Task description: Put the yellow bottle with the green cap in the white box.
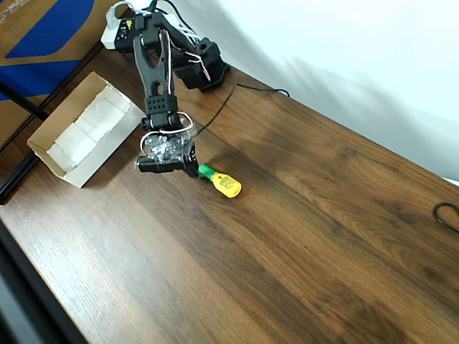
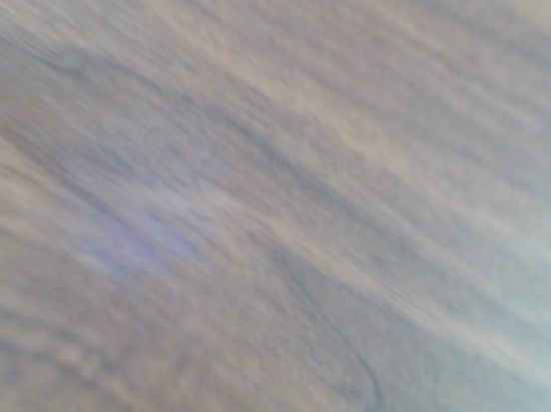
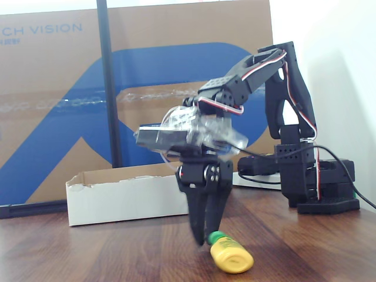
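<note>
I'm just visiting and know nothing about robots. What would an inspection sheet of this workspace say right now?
Surface: dark wooden table, bare around the work area.
Job's things: yellow bottle with the green cap lies on its side; white box open-topped, apart from the bottle.
Clutter: nothing seen.
Claw: claw points down at the bottle's cap, fingers close together; whether it grips is unclear.
Cables: thin black cable runs from the arm's base; a black loop at the table's edge.
Surroundings: brown-and-blue cardboard, white wall.

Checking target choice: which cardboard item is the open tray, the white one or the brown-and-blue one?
The white box is the open-top tray, lying flat on the table. The brown-and-blue cardboard is a flat panel standing upright behind it.
</note>
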